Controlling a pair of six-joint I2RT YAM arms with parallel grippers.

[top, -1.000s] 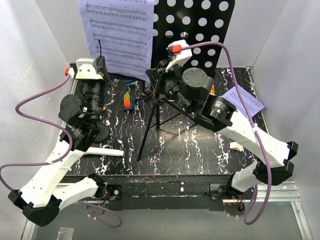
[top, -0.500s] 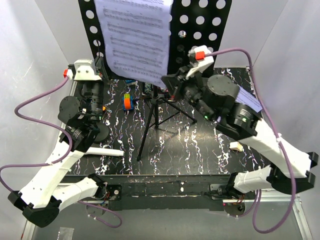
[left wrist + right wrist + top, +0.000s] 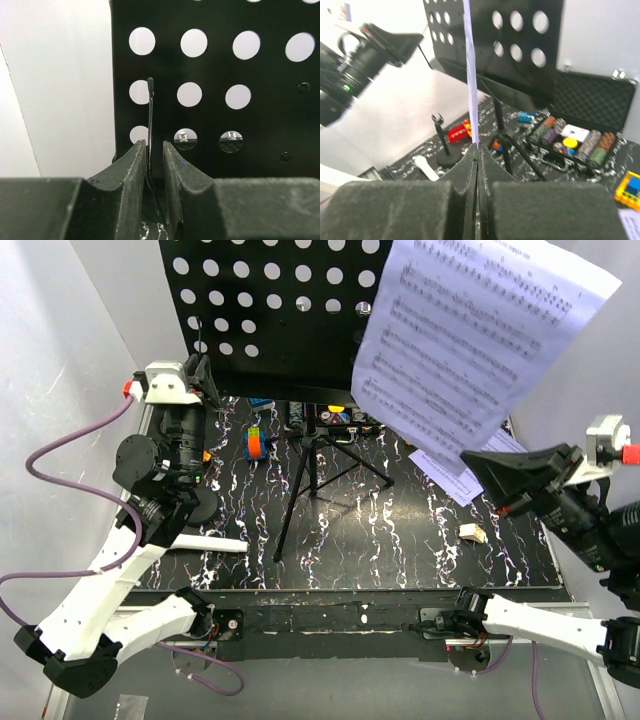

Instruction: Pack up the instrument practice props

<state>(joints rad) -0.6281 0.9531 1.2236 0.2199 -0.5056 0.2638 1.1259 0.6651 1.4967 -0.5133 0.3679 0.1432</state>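
Note:
The black music stand has its perforated desk (image 3: 270, 310) (image 3: 225, 60) at the back and its tripod (image 3: 310, 480) on the table. My right gripper (image 3: 472, 458) (image 3: 477, 147) is shut on a corner of a white sheet-music page (image 3: 480, 330) (image 3: 470, 75), held up in the air to the right of the desk. A second page (image 3: 448, 476) lies on the table. My left gripper (image 3: 202, 375) (image 3: 155, 150) is at the desk's left edge. Its jaws stand a narrow gap apart around a thin black wire arm (image 3: 150, 120). The white microphone (image 3: 215, 542) lies beside its round-base stand (image 3: 198, 506).
Colourful toy blocks (image 3: 257, 445) lie left of the tripod. The open black case of poker chips (image 3: 590, 107) sits behind the stand. A small beige piece (image 3: 468, 532) lies at the front right. White walls close in both sides.
My right arm has swung right and forward, carrying the sheet-music page off the stand's desk. My left jaws have parted slightly around the wire arm.

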